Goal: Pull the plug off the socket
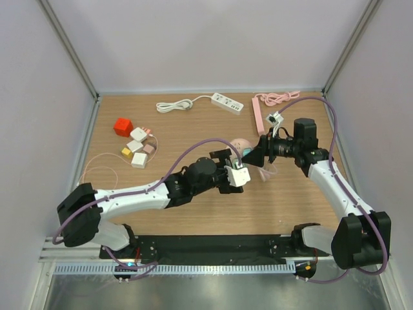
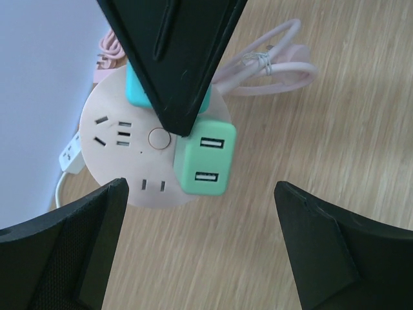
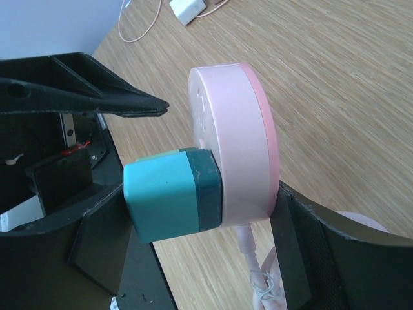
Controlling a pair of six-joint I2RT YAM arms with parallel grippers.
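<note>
Progress is small so far: no plug is out yet. The round socket (image 3: 239,129) stands on its edge between the fingers of the right gripper (image 3: 200,213). The teal plug (image 3: 168,194) sits fully in the socket's face, with no gap that I can see at the joint. One finger lies against the back of the socket and the other at the front of the teal plug. So I judge this gripper is closed on both together, still wide, and holds them up from the table (image 2: 342,194).

The left gripper (image 2: 200,187) is wide and holds nothing. The socket face is straight ahead of it. The green charger (image 2: 205,158), also fully plugged in, lies between its two fingertips but apart from both. Which plug is meant I cannot tell. The whole pull is left: to close on a plug body and draw it straight off the face.

The socket is a flat disc of smooth matte pink plastic with a darker rim, slot outlets and a round middle button. The teal plug is a rounded block, lighter at the outer end and darker near the socket. The green charger is a soft-cornered block with two USB openings. All look hard and rather slippery. Beyond the socket the pink cable (image 2: 271,64) is glossy and tied in loops.
</note>
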